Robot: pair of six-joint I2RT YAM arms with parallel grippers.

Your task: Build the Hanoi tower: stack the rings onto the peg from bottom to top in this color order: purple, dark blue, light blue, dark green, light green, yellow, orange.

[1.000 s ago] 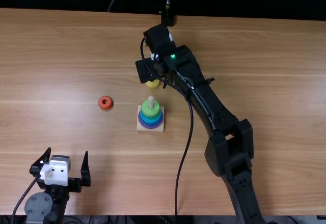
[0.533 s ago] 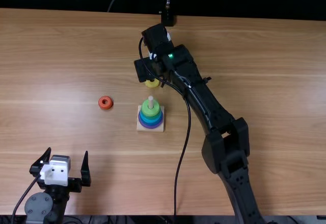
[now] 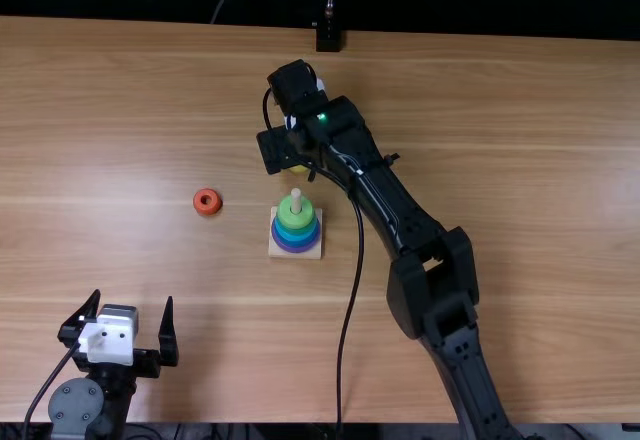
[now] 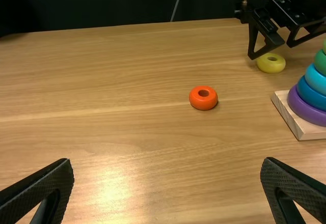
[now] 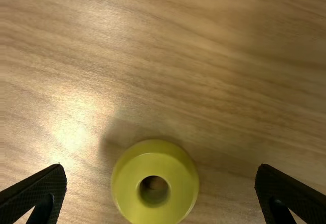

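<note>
My right gripper hangs over the yellow ring, partly covering it in the top view. Seen from its wrist, the right gripper is open, with the yellow ring flat on the table between its spread fingers, untouched. On the peg, purple, dark blue, light blue, dark green and light green rings are stacked, light green uppermost. The orange ring lies left of the base. My left gripper stands open and holds nothing at the near left; the left gripper also shows wide apart from its wrist.
The square wooden base sits near mid-table, close to the right arm's forearm and hanging cable. A dark fixture stands at the table's far edge.
The right arm has shifted left, and its gripper has come a little toward the near edge, covering more of the yellow ring in the top view. The left arm has stayed still.
</note>
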